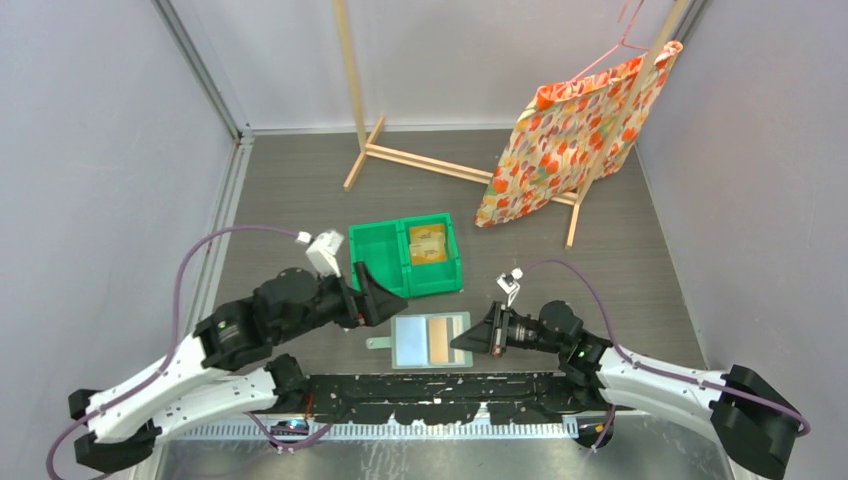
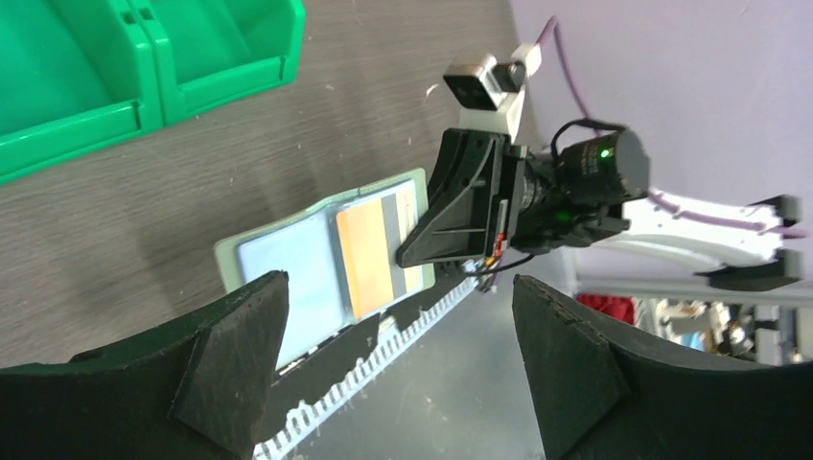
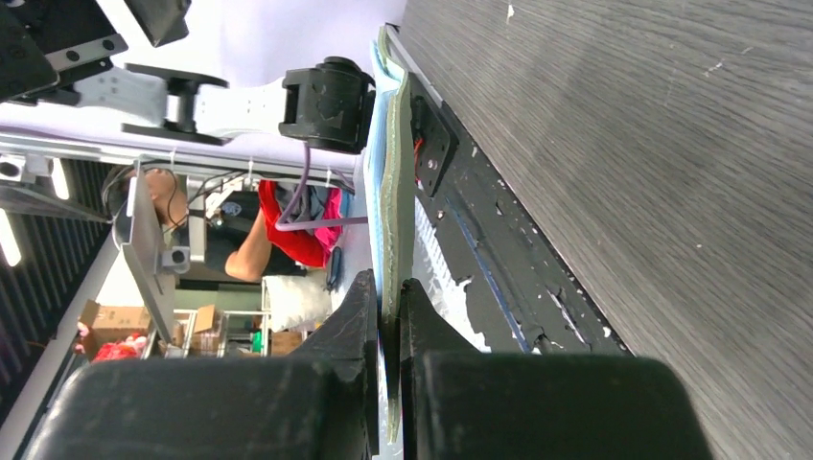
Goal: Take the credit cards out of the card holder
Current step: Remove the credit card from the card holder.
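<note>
1. The card holder (image 1: 413, 340) was held open and flat above the table (image 1: 300, 200), right at the near edge, pale blue inside facing up. It sat between the 2 grippers.
2. The right gripper (image 1: 462, 341) was pinched down on the holder's right edge. The right wrist view showed the 2 fingers (image 3: 357, 316) nearly together, with the thin grey-green edge of the holder sandwiched between them, seen edge-on.
3. The left gripper (image 1: 383, 293) was spread wide with nothing in it. It hung just off the holder's upper left corner and beside the bin, and wasn't touching the holder as far as I could tell. In its own wrist view, both fingers framed the holder from above with a big gap between them.
4. 1 orange card (image 1: 442, 338) was sitting in the right half of the holder, next to the right gripper's fingertips. A grey stripe ran along one of its sides in the left wrist view.
5. The green bin (image 1: 380, 262) with 2 compartments stood just behind the holder. A few tan credit cards (image 1: 427, 245) were piled in its right compartment.
6. Further back there was a wooden rack (image 1: 420, 160), and an orange floral bag (image 1: 570, 140) hung from a pink hanger (image 1: 625, 35) on the right.
</note>
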